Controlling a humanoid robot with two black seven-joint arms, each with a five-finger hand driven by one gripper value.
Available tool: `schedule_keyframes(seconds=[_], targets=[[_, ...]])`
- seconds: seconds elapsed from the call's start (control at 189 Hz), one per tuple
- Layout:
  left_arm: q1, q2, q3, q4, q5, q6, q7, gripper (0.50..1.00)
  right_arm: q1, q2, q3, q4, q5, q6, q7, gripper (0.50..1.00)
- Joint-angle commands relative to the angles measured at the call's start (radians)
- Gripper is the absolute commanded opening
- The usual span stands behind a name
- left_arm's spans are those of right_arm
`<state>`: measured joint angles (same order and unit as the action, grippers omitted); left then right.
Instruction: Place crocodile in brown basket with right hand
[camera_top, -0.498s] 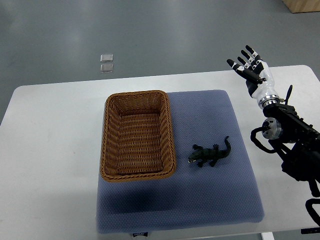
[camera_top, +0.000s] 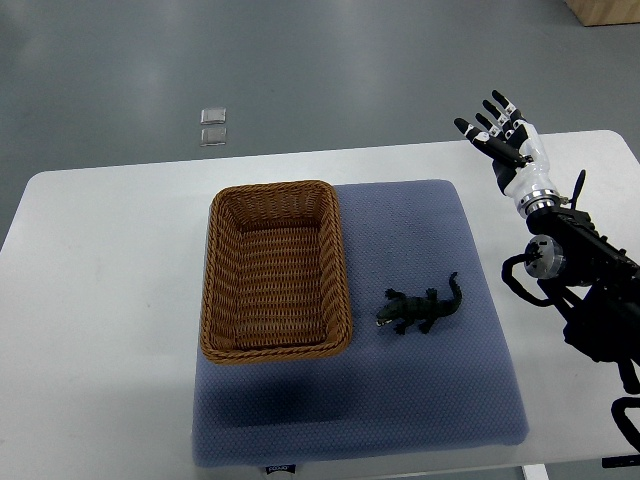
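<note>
A small dark green toy crocodile lies on the blue mat, just right of the brown wicker basket. The basket holds nothing. My right hand hovers at the table's far right, well beyond the crocodile, with its fingers spread and nothing in it. Its black arm runs down the right edge. The left arm does not show.
The mat covers the middle of a white table. Two small clear squares lie on the grey floor beyond the table. A wooden box corner shows at the top right.
</note>
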<state>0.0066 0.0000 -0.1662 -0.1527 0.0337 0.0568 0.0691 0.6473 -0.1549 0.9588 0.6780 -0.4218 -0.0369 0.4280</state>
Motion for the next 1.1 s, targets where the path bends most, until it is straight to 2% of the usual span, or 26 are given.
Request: schedule_keyframes(seconds=[0.0,0.815,1.096], targets=[[0.000,0.000,-0.002,-0.001,0.000,0.000,0.000,1.000,0.000,0.000,0.000,0.000,0.000,0.000,0.002,0.921],[0.001,0.000,-0.001,0.001,0.000,0.000,0.000,1.000,0.011,-0.017,-0.005,0.003,-0.003,0.003,-0.006,0.921],[0.000,0.000,-0.001,0.001,0.000,0.000,0.000,1.000,0.035,-0.117,-0.038,0.052,-0.021,0.011,-0.014,0.921]])
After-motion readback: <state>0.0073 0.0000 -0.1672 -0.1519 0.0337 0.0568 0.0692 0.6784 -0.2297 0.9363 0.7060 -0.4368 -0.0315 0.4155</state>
